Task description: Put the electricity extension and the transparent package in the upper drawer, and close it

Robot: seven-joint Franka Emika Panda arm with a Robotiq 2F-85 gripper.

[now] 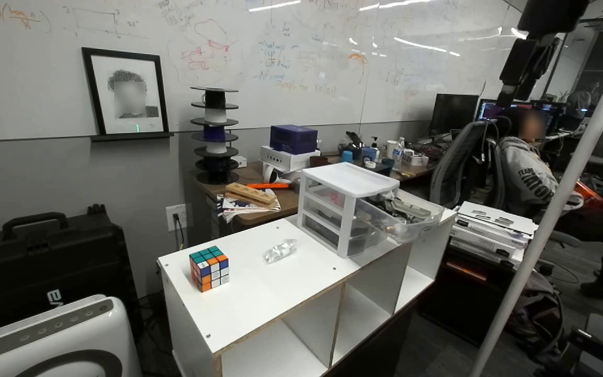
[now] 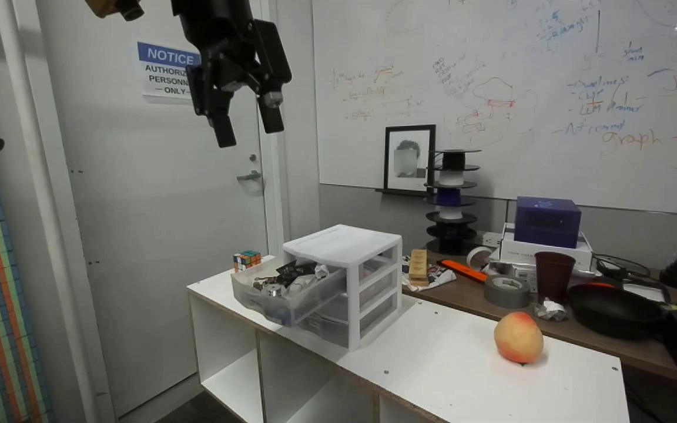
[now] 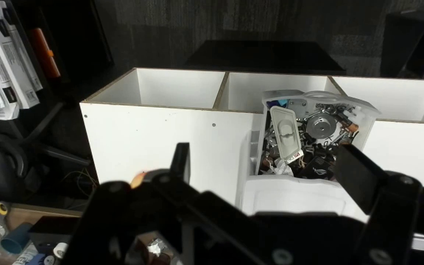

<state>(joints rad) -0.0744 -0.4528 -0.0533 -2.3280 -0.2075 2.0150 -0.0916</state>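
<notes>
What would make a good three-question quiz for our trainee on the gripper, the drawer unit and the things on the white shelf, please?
1. Multiple choice: In an exterior view, what lies on the white shelf between the puzzle cube and the drawer unit?
A) a picture frame
B) the transparent package
C) a frying pan

2. True or false: The gripper is shut on the puzzle cube.

3. Fill in "open" or "closed": The upper drawer stands ____.

Key: 1. B; 2. False, it is open and empty; 3. open.
</notes>
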